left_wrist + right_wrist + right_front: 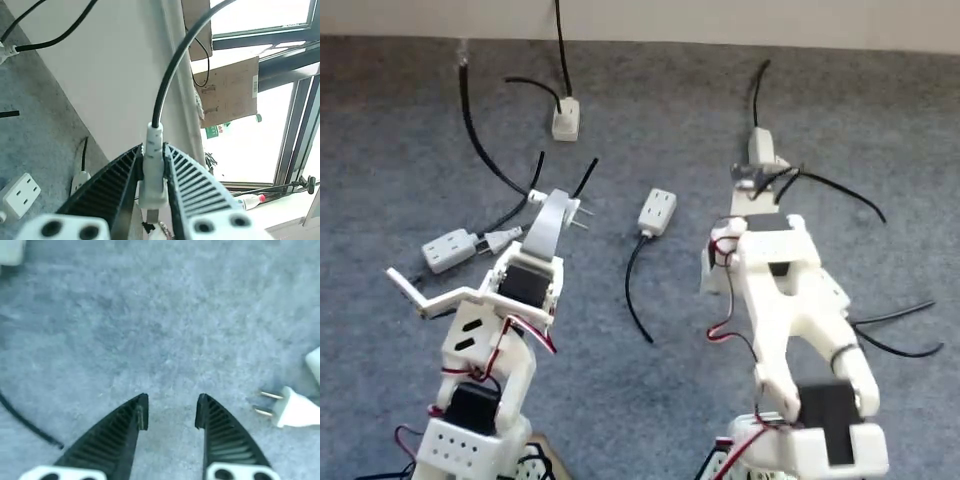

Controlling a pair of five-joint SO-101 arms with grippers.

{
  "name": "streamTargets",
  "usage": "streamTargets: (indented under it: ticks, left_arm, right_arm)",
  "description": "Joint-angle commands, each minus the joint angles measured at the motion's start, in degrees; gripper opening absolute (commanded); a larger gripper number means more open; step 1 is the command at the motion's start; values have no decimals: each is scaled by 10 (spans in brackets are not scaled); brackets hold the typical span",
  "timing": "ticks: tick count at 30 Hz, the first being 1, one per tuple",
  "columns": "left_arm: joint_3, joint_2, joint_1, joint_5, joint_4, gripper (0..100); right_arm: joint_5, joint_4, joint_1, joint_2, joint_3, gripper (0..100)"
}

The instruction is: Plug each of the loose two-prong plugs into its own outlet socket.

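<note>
- High view: grey carpet [650, 380] covers the whole surface and runs to a pale wall [720, 20] at the far edge.
- At least four white sockets lie on the carpet, one of them at the right. The far socket [566, 118] is near the wall, with a black cord running up to it. The middle socket [658, 211] lies between the two arms. The left socket [448, 250] lies at the left.
- At least three plugs can be counted. The held plug [576, 214] sits in the left gripper [563, 208] with its prongs pointing right, left of the middle socket and apart from it. The second plug [500, 240] lies just beside the left socket; whether it is seated cannot be told.
- The right gripper [758, 182] is on the right, towards the far side. Just beyond it lies a small white piece [760, 145] on a black cord; whether it is a plug or a socket cannot be told.
- Left wrist view: the left gripper [152, 150] has its fingers clamped on the body of the held plug [152, 180], and a black cord [172, 65] rises from the plug. Behind are a wall, a window [260, 140] and a cardboard box [230, 90]. Two sockets lie on the carpet, one nearer [20, 195] and one by the wall [80, 182].
- Right wrist view: the right gripper [171, 412] hangs over the carpet with its fingers parted, holding nothing. One plug on the carpet [297, 407] lies off to one side with both prongs bare, apart from the fingers.
</note>
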State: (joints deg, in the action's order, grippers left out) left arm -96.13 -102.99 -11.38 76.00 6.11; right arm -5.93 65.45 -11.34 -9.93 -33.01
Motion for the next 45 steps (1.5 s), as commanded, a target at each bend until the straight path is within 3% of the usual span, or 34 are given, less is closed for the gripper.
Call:
streamTargets:
  ticks: [1,8,10,13,22,30,35,42,45]
  left_arm:
    - [-10,0,-11,4,-16,7]
    - [-10,3,-54,4,-15,7]
    - [-10,4,-51,4,-15,7]
    - [-10,5,-57,4,-9,7]
    - [-10,0,-137,1,41,7]
    - [-10,0,-133,1,42,7]
    - [-10,0,-133,1,43,7]
    - [-10,0,-133,1,44,7]
    - [-10,0,-133,1,45,7]
  right_arm:
    - [-1,44,-11,-75,54,159]
    - [-1,66,-154,-168,69,157]
    - [0,63,-189,-184,73,115]
    - [-1,56,-196,-197,95,0]
    - [-1,58,-196,-221,123,6]
    - [1,149,-219,-222,125,6]
    - [46,217,-260,-222,153,6]
    - [48,220,-266,-215,199,6]
    - [84,219,-267,-215,218,6]
